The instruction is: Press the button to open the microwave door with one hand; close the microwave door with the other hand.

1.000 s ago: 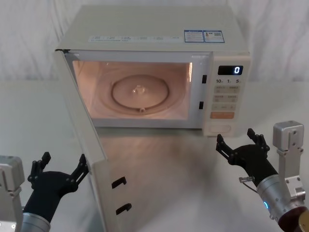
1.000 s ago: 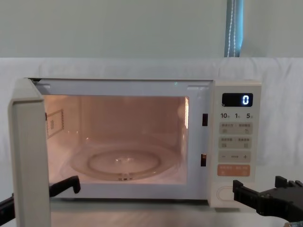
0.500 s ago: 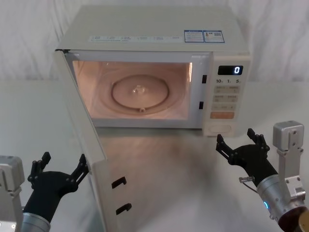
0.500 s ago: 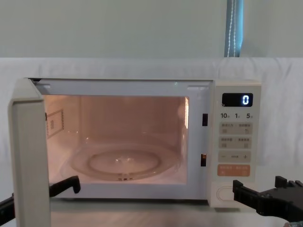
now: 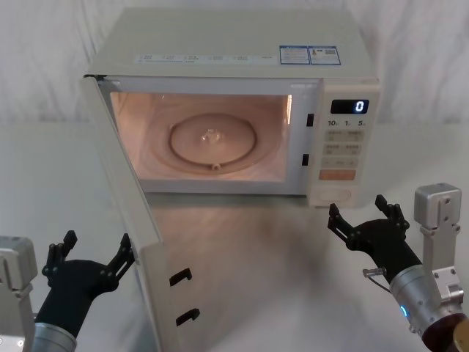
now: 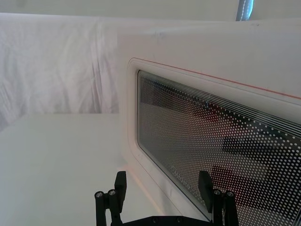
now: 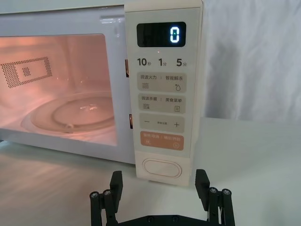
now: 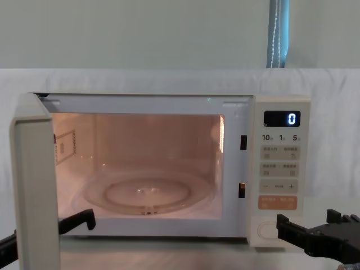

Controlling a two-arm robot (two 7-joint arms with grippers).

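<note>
Both grippers gape empty; your left gripper point(image 5: 89, 258), lower left, could glance off the open microwave door point(image 5: 124, 205), swinging it wider.

White table point(image 5: 293, 279) covered with a pale cloth, spreading from the near edge to a draped white backdrop at the far side. Resting directly on it, toward the far middle, a cream microwave point(image 5: 242, 51), cavity lit inside, with the microwave door point(image 5: 128, 213) swung open toward the near left.

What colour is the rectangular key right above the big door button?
Orange, sitting above the cream button; clearest in the right wrist view.
</note>
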